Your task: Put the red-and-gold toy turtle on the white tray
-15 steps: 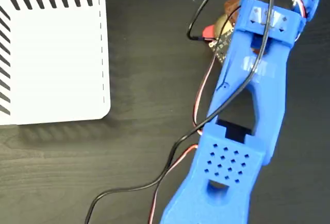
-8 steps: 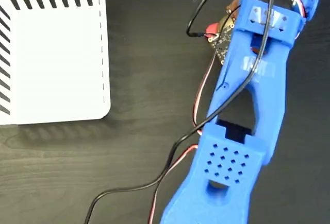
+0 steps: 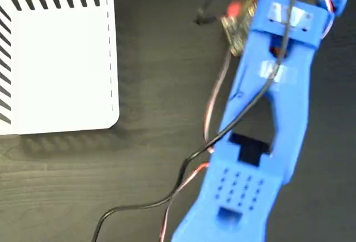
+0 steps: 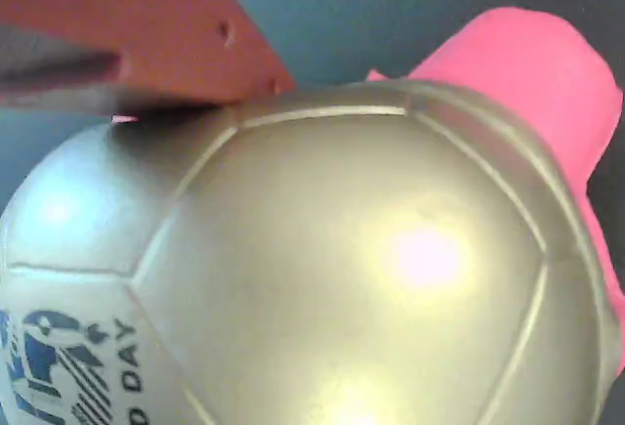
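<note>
the red-and-gold toy turtle [image 4: 322, 269] is not on the white tray [image 3: 55, 58] yet; the tray lies bare at the upper left of the fixed view, and the blue arm [image 3: 267, 114] reaches to the upper right, well apart from it across the dark table [image 3: 150, 142]. in the fixed view only a small red bit of the turtle [image 3: 233, 8] peeks out beside the arm's head, next to a little circuit board and the looping black and red wires. the wrist view is filled with the gold shell, with one red finger [image 4: 146, 24] of the gripper [image 4: 195, 83] lying against its upper left edge; the other finger is out of sight, so i cannot tell whether the jaws are pinching the toy or only spread around it. my guess is that the grasp is either just made or being made, and the carry over to the tray and the release are all left to do. the shell is a smooth, shiny dome with shallow grooved panels, a bright glare spot and dark blue-black print at its lower left. a matte pink-red limb or head sticks out at the upper right, soft-looking and rounded. the tray is flat, rounded at the corners, with black diagonal stripes and a thin dashed line.
</note>
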Available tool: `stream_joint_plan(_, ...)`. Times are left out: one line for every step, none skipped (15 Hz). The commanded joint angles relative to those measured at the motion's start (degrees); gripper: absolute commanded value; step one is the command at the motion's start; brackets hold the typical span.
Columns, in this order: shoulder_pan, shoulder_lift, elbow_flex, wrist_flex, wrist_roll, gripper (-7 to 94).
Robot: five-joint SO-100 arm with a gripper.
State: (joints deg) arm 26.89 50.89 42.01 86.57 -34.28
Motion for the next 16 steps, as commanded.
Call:
stream_joint_plan(-0.97,15.29,0.62,1.58,5.98,0)
stream_joint_plan(-1.58,16.96,2.46,1.76,7.21,0)
stream_joint_plan(-2.11,18.37,4.83,0.97,7.82,0)
stream_joint_plan(-2.20,20.13,7.82,-1.85,9.14,0)
stream_joint_plan(-2.55,22.41,11.78,-4.92,10.72,0)
stream_joint_plan(-3.78,24.52,14.68,-5.89,13.71,0)
stream_joint_plan(-6.24,26.37,15.38,-4.57,18.90,0)
stream_joint_plan(-9.76,27.86,15.29,-2.20,24.96,0)
stream_joint_plan(-13.62,29.71,15.29,-0.26,30.41,0)
stream_joint_plan(-17.75,30.94,15.64,1.76,34.63,0)
stream_joint_plan(-21.97,32.08,16.52,3.25,37.88,0)
stream_joint_plan(-26.02,32.61,17.67,3.87,40.43,0)
stream_joint_plan(-29.71,32.52,19.16,3.96,41.75,0)
stream_joint_plan(-32.70,32.43,21.80,2.64,42.89,0)
stream_joint_plan(-34.98,32.34,24.35,1.58,43.86,0)
stream_joint_plan(-36.83,32.17,25.49,1.58,44.91,0)
